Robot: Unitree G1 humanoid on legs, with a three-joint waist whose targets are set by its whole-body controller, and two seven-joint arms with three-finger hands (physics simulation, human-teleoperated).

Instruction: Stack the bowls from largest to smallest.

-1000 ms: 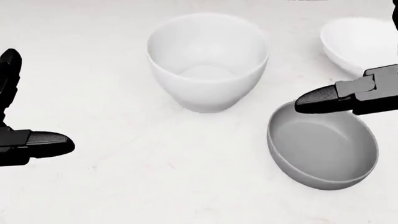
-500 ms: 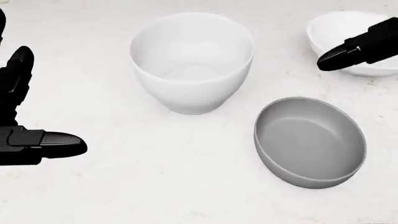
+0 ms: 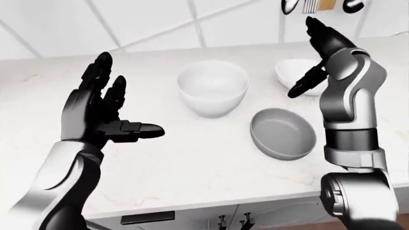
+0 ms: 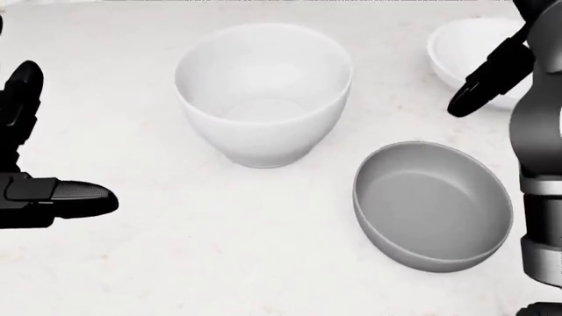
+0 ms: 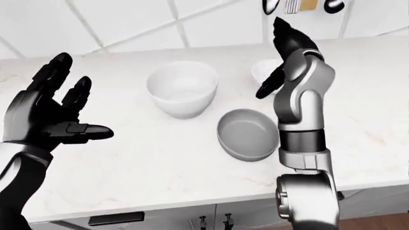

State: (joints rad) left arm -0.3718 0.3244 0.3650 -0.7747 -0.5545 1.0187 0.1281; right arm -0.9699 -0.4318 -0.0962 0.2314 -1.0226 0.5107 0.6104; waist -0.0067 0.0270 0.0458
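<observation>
On the marble worktop [image 3: 192, 158], the small white bowl [image 3: 295, 73] lay just beyond the raised right hand [image 3: 322, 52], fingers spread; the empty left hand [image 3: 99, 112] hung well apart, equally splayed.

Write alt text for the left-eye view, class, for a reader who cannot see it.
Three empty bowls sit apart on a white counter: a tall white bowl, a grey bowl lower right, a small white bowl upper right. Both black robot hands are raised open, left and right, holding nothing.
</observation>
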